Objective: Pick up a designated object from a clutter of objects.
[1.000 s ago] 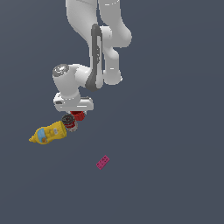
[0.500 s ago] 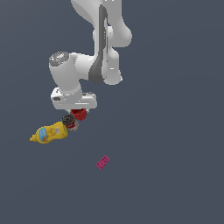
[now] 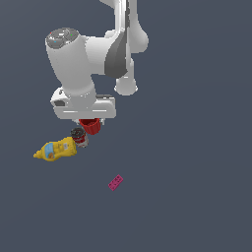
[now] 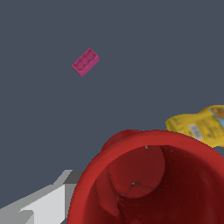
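The red cup (image 3: 90, 126) hangs just under the white hand, with my gripper (image 3: 90, 121) shut on it. In the wrist view the cup (image 4: 148, 183) fills the near part of the picture, mouth towards the camera, with one grey finger (image 4: 41, 204) against its outer wall. The cup looks lifted off the floor. The clutter lies below it: a dark-topped can (image 3: 78, 136) just beside it towards the exterior view's left, and a yellow mustard bottle (image 3: 56, 149) lying on its side further left. The bottle also shows in the wrist view (image 4: 201, 127). The can is hidden there.
A flat pink studded brick (image 3: 115, 182) lies alone on the dark grey floor, towards the exterior view's lower right of the cup. It also shows in the wrist view (image 4: 85, 61). The arm's white links rise above the hand.
The arm has risen towards the camera with the red cup in its gripper. The cup has come up and away from the can. The bottle and can have shifted slightly; the brick has not moved.
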You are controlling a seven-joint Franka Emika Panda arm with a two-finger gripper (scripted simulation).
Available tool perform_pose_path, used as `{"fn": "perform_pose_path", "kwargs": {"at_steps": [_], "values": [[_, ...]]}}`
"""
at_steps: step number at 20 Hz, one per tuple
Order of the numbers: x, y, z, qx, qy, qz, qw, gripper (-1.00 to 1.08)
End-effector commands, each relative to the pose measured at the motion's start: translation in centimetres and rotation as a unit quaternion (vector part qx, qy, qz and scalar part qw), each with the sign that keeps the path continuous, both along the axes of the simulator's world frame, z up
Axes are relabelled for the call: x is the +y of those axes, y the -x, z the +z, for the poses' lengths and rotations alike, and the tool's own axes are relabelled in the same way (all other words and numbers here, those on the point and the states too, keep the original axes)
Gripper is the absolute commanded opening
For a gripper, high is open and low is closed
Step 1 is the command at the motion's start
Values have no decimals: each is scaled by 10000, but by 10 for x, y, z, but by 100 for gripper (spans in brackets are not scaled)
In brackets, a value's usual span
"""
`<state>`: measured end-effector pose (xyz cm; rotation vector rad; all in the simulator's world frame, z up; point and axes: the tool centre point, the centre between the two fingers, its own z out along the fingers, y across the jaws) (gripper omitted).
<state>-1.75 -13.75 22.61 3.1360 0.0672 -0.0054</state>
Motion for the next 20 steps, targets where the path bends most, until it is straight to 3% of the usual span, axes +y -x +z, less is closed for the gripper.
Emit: {"fn": "perform_pose_path", "kwargs": {"at_steps": [1, 20], "values": [[10, -14, 23, -6, 0, -2, 10000, -100], [66, -98, 148, -11, -15, 6, 10000, -100]]}}
